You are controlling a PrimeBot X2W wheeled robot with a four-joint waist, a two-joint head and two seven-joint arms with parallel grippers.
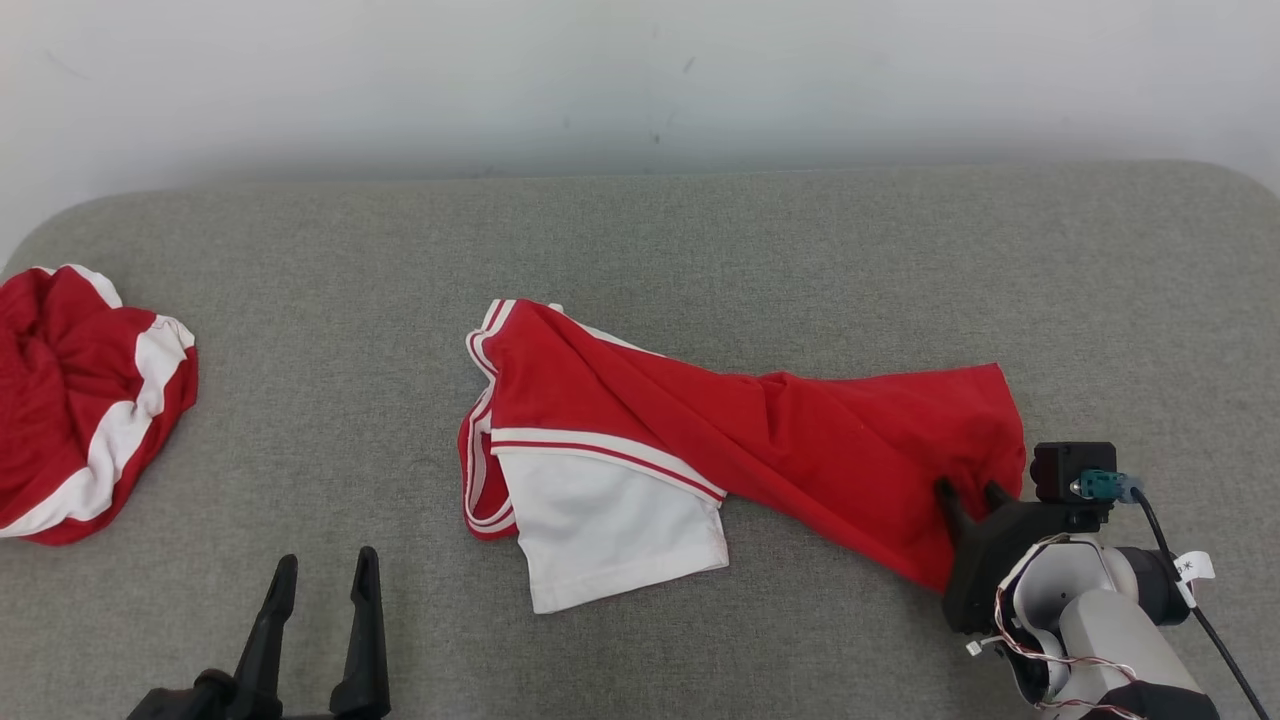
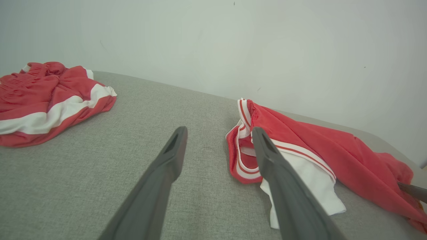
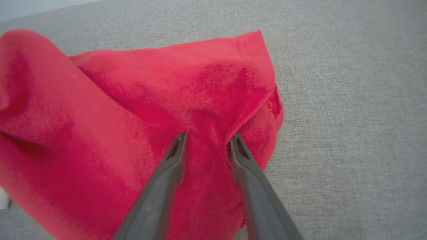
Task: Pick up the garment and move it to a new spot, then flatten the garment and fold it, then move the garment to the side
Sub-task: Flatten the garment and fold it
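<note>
The red, white-trimmed cloth garment [image 1: 800, 440] is laid left-right, its right end straddled by the right end effector [image 1: 966, 488]. Clamping cannot be told

Soft matt red-and-white cloth garment [image 1: 780, 440]; rough grey woven upholstery [image 1: 700, 250]; smooth matt dark plastic jaws

We see the crumpled red-and-white garment [image 1: 80, 400] at left run off the head view's edge. The right gripper [image 1: 966, 490] buries its tips in the red garment [image 1: 800, 440]; we cannot tell whether its jaws pinch the fold.
</note>
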